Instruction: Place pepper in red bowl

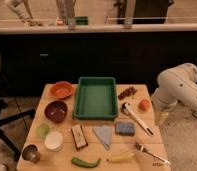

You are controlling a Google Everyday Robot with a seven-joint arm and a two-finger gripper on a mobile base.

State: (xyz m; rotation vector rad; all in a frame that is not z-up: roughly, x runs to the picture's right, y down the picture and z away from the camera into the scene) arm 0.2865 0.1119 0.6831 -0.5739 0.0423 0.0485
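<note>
Green pepper (85,162) lies at front edge of wooden table (62,157), between metal cup (31,153) and pale yellow item (120,158), well apart from red bowl (62,90) at far left. Gripper (163,118) hangs off table's right side, near orange fruit (144,105); released or clenched, cannot tell. Pepper likely light, firm, glossy-slick; best pinched across thick middle.

Slim, curved green pepper (85,162) lying flat near table (119,145) front edge; shallow red bowl (61,90) upright at far left, well apart. Gripper (163,118) high beside table's right side.
</note>
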